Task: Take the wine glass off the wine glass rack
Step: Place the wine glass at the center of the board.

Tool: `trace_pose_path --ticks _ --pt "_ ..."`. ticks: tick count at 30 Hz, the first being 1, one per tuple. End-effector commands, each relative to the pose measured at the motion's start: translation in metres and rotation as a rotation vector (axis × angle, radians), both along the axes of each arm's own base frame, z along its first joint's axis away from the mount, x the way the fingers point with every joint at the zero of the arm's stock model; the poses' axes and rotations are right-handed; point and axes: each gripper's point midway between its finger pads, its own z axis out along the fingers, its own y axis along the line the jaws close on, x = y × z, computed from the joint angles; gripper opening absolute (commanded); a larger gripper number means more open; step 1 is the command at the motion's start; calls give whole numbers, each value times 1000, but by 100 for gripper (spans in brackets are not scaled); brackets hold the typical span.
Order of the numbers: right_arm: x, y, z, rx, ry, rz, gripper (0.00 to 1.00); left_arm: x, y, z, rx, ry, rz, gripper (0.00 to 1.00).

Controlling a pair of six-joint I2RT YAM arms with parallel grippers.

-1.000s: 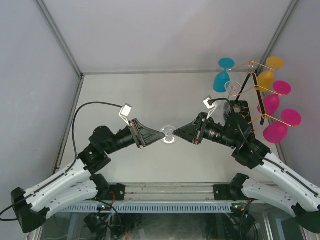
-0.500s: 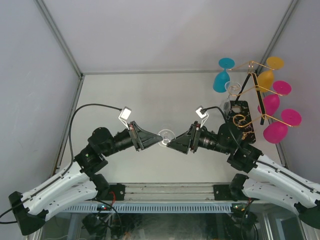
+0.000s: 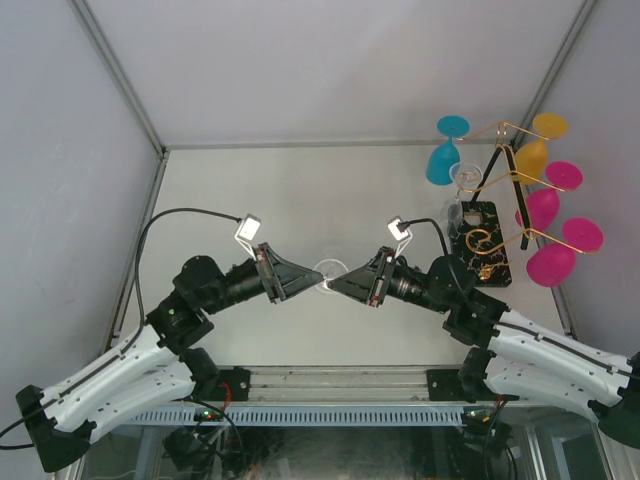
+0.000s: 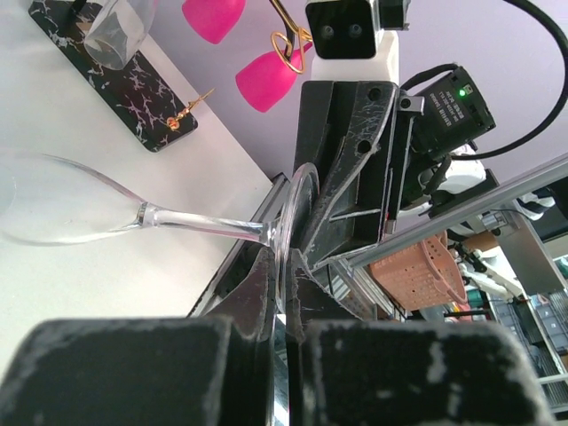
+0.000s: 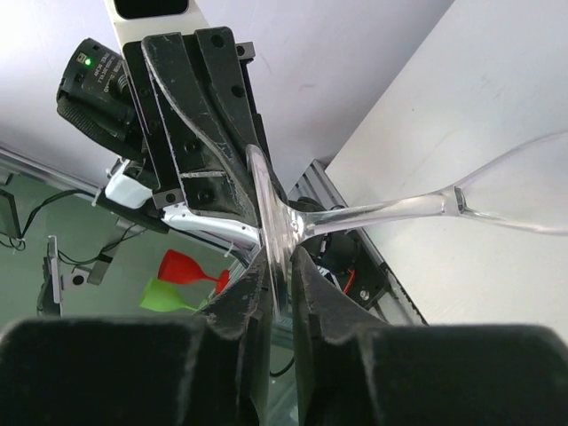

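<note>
Glass is off the rack, held upside down over the counter; left gripper and right gripper both clamp its foot rim; if you pull unevenly, the foot may crack or slip free.

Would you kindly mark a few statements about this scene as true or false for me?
1. The left gripper and the right gripper both hold the clear wine glass by its foot. True.
2. The left gripper stands wide open. False: it is shut on the foot's rim.
3. Pink glasses hang on the wine glass rack. True.
4. The rack stands on the left side of the table. False: it stands on the right side.
</note>
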Motion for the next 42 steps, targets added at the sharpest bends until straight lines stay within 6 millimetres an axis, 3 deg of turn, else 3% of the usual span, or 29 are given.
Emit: trace_pose_path --ticks 1,4,5,9,12,14,17,23,29,37,42 --pt "-4 3 32 110 -58 19 7 -2 5 38 -76 -98 12 0" --pt "-5 2 33 106 -85 24 0 -2 5 39 -75 -101 9 2" --pt "-7 2 34 105 -104 27 0 -3 5 38 -67 -101 9 8" --pt "-14 0 36 82 -219 33 0 2 15 39 -23 -119 69 43" --pt "-15 -3 22 -9 -328 9 0 7 31 42 8 -123 149 69" --pt "-13 -7 13 -88 -427 -19 0 12 45 45 21 -123 222 83" --pt "-15 -9 -3 -202 -571 -18 0 13 66 53 30 -141 306 94" --pt "-38 -2 -40 -485 -1014 77 0 21 102 50 107 -112 466 100" --pt "-47 5 -78 -767 -1345 150 0 27 111 40 156 -81 519 100" --pt "-52 17 -123 -952 -1561 218 0 32 114 30 222 -51 547 100" --pt "-58 16 -148 -1008 -1610 280 0 35 113 26 307 -42 537 100"
